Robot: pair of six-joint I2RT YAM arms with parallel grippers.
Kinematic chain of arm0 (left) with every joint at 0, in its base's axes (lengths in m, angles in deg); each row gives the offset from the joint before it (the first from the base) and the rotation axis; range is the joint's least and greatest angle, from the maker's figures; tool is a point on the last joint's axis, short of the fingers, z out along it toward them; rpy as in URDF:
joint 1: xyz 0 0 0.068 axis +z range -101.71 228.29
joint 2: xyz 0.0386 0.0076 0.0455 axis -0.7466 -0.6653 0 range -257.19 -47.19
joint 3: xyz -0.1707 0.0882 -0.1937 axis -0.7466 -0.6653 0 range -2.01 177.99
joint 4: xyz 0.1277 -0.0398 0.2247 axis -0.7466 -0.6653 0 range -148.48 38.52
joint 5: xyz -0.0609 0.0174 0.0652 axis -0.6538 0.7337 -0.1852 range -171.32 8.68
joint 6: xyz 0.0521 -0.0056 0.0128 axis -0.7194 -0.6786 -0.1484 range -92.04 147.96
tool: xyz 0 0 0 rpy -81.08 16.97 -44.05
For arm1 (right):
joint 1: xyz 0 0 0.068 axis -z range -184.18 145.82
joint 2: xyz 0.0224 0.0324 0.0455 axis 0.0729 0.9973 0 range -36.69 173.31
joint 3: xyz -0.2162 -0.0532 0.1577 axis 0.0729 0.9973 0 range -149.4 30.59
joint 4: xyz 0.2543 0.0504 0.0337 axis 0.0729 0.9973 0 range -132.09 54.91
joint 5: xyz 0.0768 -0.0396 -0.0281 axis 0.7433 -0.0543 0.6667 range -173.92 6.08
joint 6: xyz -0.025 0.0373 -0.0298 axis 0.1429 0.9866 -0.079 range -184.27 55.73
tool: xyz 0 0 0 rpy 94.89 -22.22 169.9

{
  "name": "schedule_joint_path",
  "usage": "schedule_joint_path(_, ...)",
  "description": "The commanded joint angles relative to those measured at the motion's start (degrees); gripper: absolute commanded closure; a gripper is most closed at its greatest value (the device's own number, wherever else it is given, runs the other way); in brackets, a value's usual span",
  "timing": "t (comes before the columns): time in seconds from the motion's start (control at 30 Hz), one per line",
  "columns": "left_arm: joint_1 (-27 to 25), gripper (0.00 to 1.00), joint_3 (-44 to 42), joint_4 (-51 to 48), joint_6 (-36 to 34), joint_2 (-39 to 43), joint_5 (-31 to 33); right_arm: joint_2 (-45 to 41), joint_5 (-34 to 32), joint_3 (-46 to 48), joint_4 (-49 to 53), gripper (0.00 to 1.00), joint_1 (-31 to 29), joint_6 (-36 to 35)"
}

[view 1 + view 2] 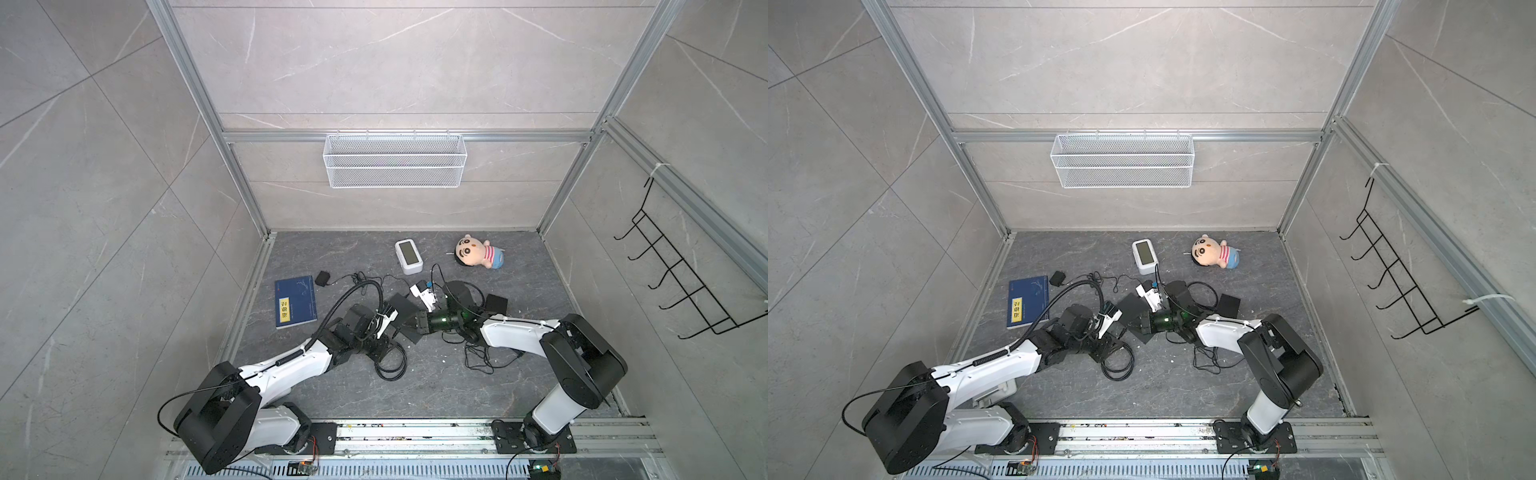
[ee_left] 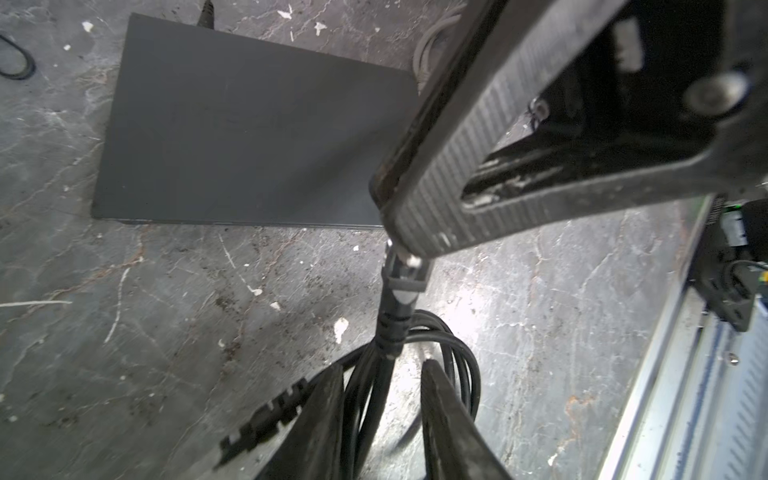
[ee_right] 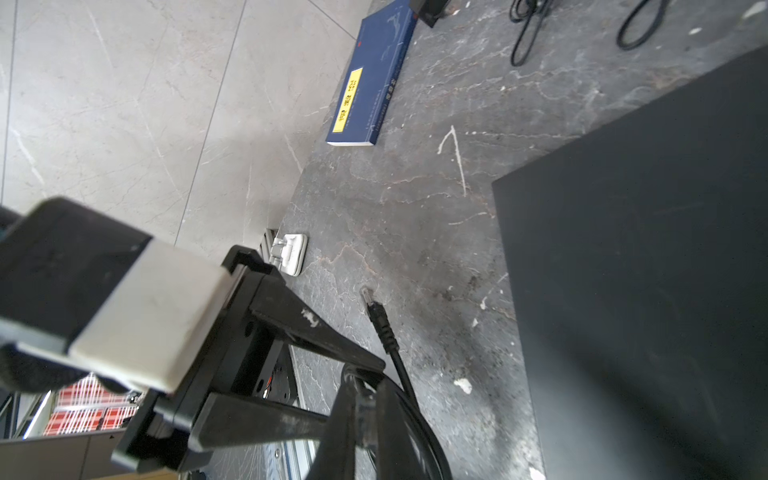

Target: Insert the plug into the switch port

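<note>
You've got a black switch (image 2: 249, 137), a black cable (image 2: 374, 399) with a clear plug (image 2: 405, 270), a blue book (image 1: 296, 301) with a yellow label, and a pink-striped doll (image 1: 478, 252).

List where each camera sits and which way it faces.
Top views: high overhead, looking down at the table; left arm and right arm show.
Left wrist: behind the left pincer, facing the switch; right pincer grips the plug.
Right wrist: behind the right pincer, facing switch edge and book; left pincer intrudes.
Shared: both wrist views show the switch.
</note>
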State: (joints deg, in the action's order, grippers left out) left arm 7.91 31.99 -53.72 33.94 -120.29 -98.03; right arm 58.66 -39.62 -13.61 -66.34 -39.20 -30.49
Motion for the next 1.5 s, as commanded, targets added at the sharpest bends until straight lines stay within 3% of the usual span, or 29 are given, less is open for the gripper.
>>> schedule_joint_path(0.0, 0.9, 0.66, -0.3, 4.8, 1.3, 1.2, -6.2, -0.7, 2.5, 1.3, -4.9, 0.92, -0.3, -1.0)
schedule_joint_path(0.3, 5.9, 0.71, -5.2, 15.2, 5.8, 2.5, -17.1, -0.9, 4.8, 3.0, -8.4, 0.93, -0.3, -2.7)
schedule_joint_path(0.67, 6.4, 0.91, -4.4, 15.9, 6.2, 0.8, -20.8, 0.0, 6.6, 4.7, -15.9, 0.92, -0.2, -0.5)
schedule_joint_path(0.8, 6.4, 0.93, -3.9, 15.7, 6.1, 0.0, -20.9, 0.2, 6.5, 4.3, -15.1, 0.92, -0.3, -1.0)
schedule_joint_path(0.87, 6.4, 0.94, -3.5, 15.1, 6.1, -0.2, -20.1, 0.2, 6.5, 4.0, -13.8, 0.87, -0.3, -1.2)
schedule_joint_path(1.07, 6.2, 0.97, 0.7, 4.3, 2.9, 0.7, -7.2, -0.8, 6.3, 3.4, -11.8, 0.71, 0.6, 0.5)
schedule_joint_path(1.23, 5.4, 0.97, 1.3, 1.7, 1.1, 4.5, 2.2, -1.9, 0.1, -0.4, 0.6, 0.68, 1.3, 0.8)
schedule_joint_path(1.47, -3.4, 0.98, 7.1, -5.8, -4.8, 2.8, 16.6, -3.3, -5.2, -2.2, 7.5, 0.67, 1.3, 3.3)
